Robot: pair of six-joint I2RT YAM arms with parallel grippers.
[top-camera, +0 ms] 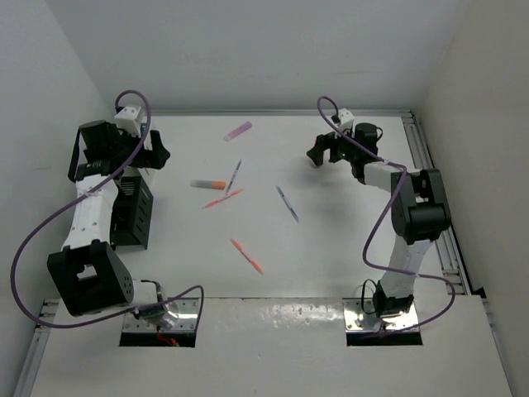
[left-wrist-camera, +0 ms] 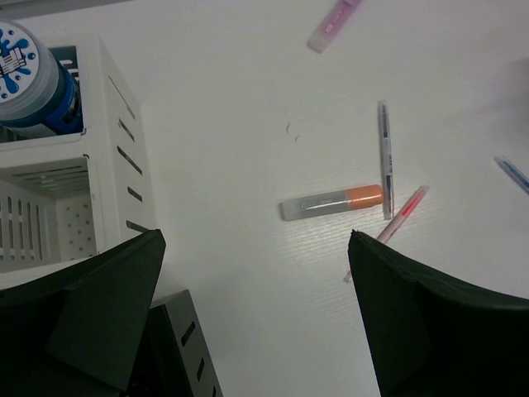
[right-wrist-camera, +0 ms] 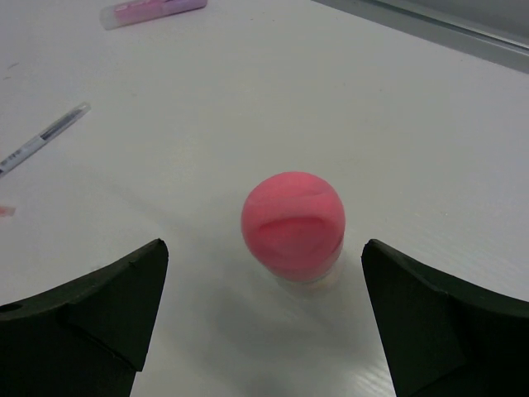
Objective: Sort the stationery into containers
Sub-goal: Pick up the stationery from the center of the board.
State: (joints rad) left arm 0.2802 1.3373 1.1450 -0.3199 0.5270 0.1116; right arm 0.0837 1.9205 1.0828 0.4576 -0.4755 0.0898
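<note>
Containers sit far left: white container (left-wrist-camera: 107, 165) with one white-lidded blue jar (left-wrist-camera: 25, 74) already in a corner compartment, black container (top-camera: 132, 211) just beside it. Left gripper (left-wrist-camera: 256, 244) hangs by the white container's slatted wall, fingers spread wide, holding nothing. Ahead of it on the desk (top-camera: 347, 248): grey marker (left-wrist-camera: 331, 203) with an orange cap, white pen (left-wrist-camera: 385, 157) ending right at that cap, pink pen (left-wrist-camera: 401, 217) just right of it. Pink highlighter (top-camera: 238, 131) lies farther back, orange pen (top-camera: 246, 255) nearer the arm bases, blue pen (top-camera: 288, 203) mid-desk. Right gripper (top-camera: 326, 155) is at the right rear, also fully spread and empty. The pink-capped bottle (right-wrist-camera: 293, 223) stands upright, centred between its fingers, no contact visible.

Looks like pre-grasp on the bottle. Next move likely: drop down, close on the body under the cap, keep it upright, carry it across to the containers. That's a long reach, so a handover or mid-desk set-down may be needed. Most loose items not yet sorted.
</note>
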